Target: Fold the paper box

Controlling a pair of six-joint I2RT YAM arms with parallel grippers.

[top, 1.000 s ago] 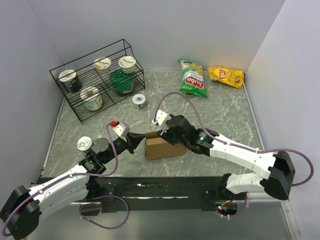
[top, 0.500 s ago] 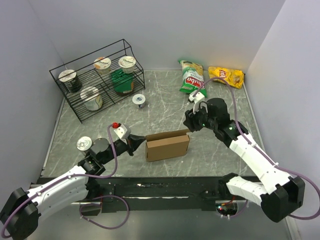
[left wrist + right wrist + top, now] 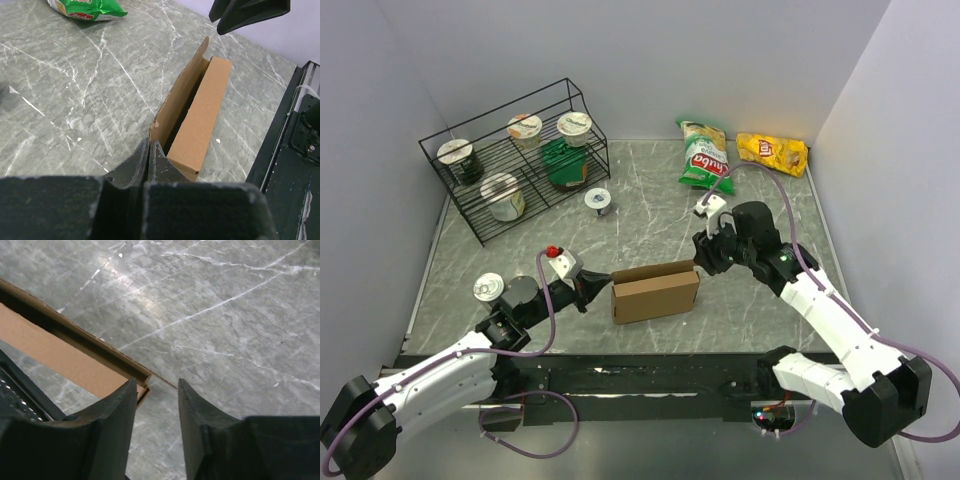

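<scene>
The right gripper [image 3: 704, 256] has moved to the right end of the plain brown cardboard box [image 3: 655, 295]. It has its open fingers by the flap's corner, and the box's right end now lies just below it.

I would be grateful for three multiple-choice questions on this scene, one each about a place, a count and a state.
1. Where does the paper box stand? A against the back wall; B mid-table, between the two arms; C hanging off the near edge.
2. How many chip bags lie on the table? A one; B two; C four.
3. How do the right gripper's jaws stand? A open; B shut on a chip bag; C shut on a cup.
Answers: B, the top view shows it with an arm at each end; B, one green and one yellow; A, the wrist view shows a gap between them.
</scene>
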